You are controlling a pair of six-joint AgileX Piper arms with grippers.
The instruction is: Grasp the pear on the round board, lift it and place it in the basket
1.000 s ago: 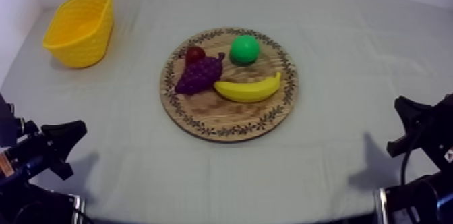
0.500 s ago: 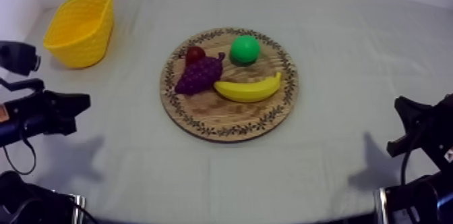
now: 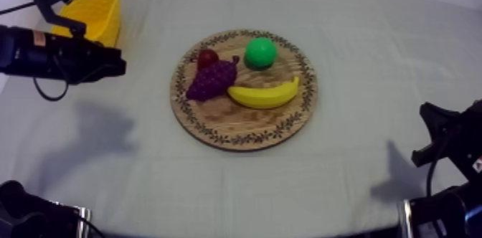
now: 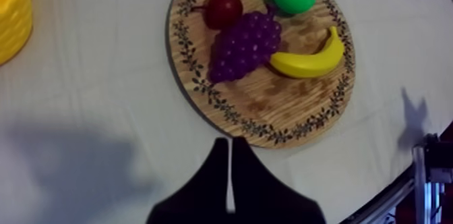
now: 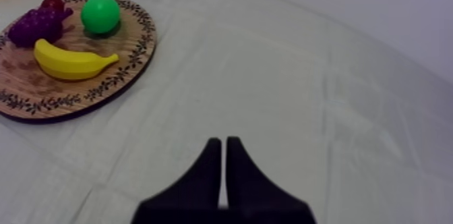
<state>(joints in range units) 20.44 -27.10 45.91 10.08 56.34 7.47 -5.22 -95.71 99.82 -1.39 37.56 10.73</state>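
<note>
Closed left pincer (image 4: 229,143), arm extended at upper left, closed right pincer (image 5: 224,142) resting low

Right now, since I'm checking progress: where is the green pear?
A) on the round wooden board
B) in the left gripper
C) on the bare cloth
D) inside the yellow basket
A: the green pear sits on the round wooden board beside the yellow banana, apart from the yellow basket.
</note>
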